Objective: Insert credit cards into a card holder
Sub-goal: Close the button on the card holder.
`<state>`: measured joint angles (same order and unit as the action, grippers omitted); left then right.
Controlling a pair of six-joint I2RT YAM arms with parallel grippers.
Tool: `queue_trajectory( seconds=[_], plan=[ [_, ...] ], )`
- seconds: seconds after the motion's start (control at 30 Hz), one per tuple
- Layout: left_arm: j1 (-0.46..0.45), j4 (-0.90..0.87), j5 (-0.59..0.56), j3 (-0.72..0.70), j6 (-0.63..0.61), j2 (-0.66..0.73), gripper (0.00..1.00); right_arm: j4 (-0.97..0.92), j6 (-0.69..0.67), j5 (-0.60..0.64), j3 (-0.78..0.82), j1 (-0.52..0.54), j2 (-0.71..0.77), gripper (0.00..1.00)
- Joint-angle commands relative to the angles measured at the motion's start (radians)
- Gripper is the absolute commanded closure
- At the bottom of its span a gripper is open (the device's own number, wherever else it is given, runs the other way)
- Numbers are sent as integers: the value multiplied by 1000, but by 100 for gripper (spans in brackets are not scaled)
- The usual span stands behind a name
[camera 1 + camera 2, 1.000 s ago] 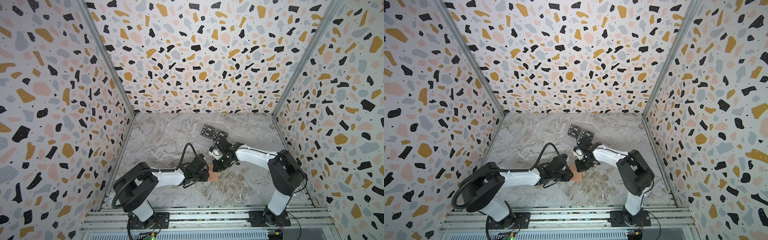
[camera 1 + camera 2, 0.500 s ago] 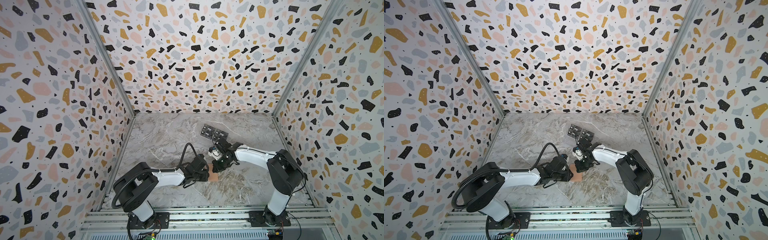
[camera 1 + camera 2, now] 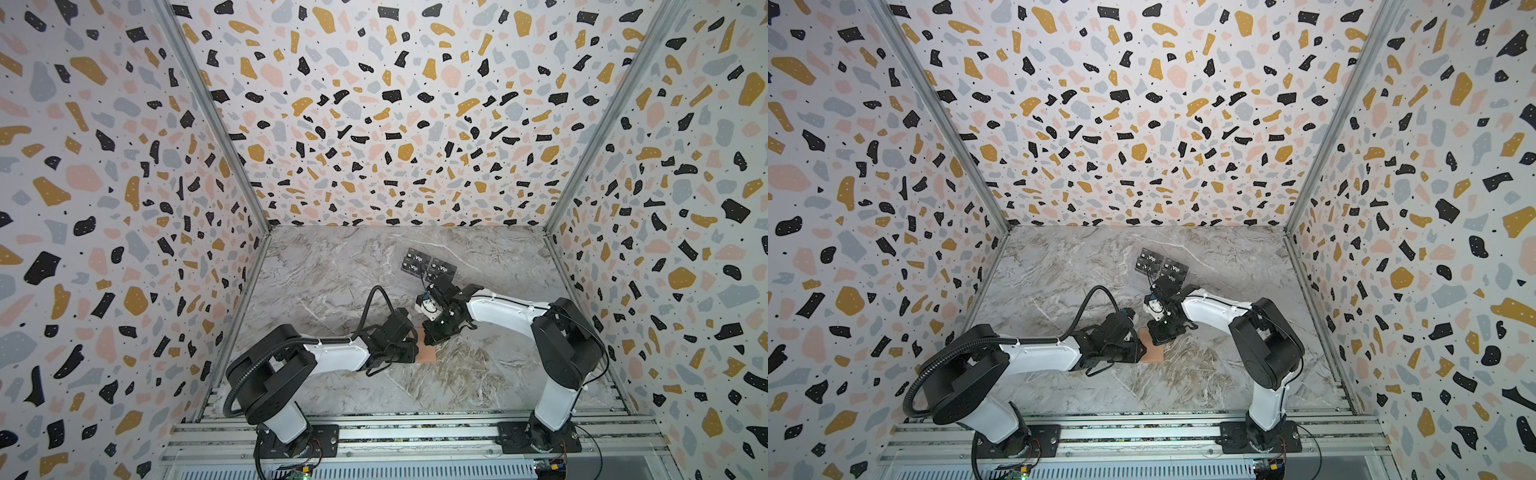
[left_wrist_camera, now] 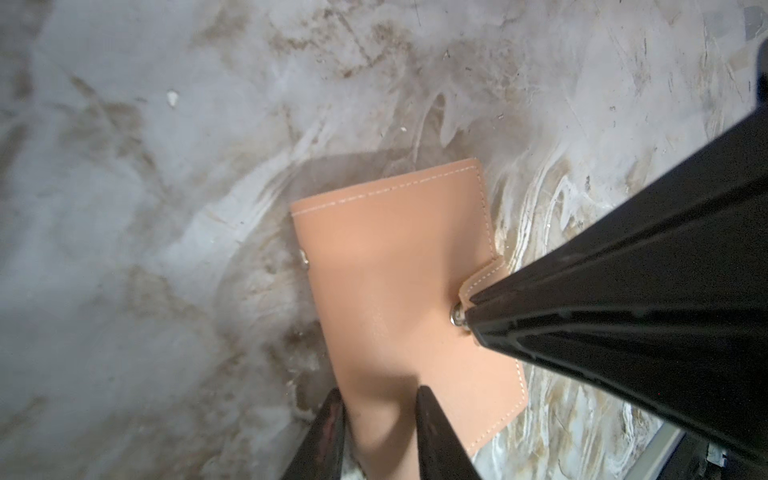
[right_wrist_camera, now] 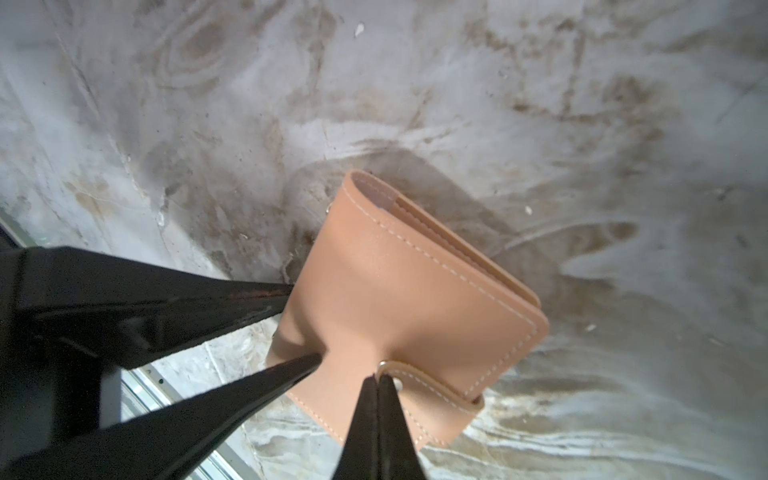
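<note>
- Only the wrist views show the left end effector point(image 4: 376, 409) clamped on the card holder point(image 4: 399, 282)
- Right end effector point(image 5: 379, 384) pressed together at its snap tab point(image 5: 432, 384); top views hide both grips

Terrazzo-patterned walls point(image 3: 374, 124) enclose a marble-look tabletop point(image 3: 332, 270).

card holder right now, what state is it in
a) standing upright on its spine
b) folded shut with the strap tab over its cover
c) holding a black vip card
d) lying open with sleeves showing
b: in the right wrist view the card holder is folded, its strap tab wrapped onto the cover, no sleeves exposed.
</note>
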<state>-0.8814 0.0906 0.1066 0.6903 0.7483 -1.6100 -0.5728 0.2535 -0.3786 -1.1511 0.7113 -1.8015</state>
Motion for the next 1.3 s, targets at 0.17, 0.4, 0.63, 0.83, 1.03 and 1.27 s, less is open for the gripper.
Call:
queue_trajectory(
  seconds=[0.17, 0.4, 0.63, 0.83, 1.03, 1.27],
  plan=[
    [-6, -108, -16, -44, 3, -11, 69, -40, 18, 76, 30, 35, -95, 100],
    [-7, -100, -15, -48, 6, -13, 69, -47, 21, 100, 36, 60, -138, 100],
    [-6, -92, -13, -53, 9, -11, 69, -56, 26, 114, 36, 76, -150, 100],
    [-7, -84, -13, -58, 13, -9, 70, -51, 34, 126, 33, 98, -173, 100],
    [-6, -85, -12, -57, 21, -7, 70, -33, 52, 103, 20, 98, -134, 100],
    [-3, -147, -42, 12, 4, 15, 66, 5, 70, 61, -62, 94, -31, 84]
  ],
)
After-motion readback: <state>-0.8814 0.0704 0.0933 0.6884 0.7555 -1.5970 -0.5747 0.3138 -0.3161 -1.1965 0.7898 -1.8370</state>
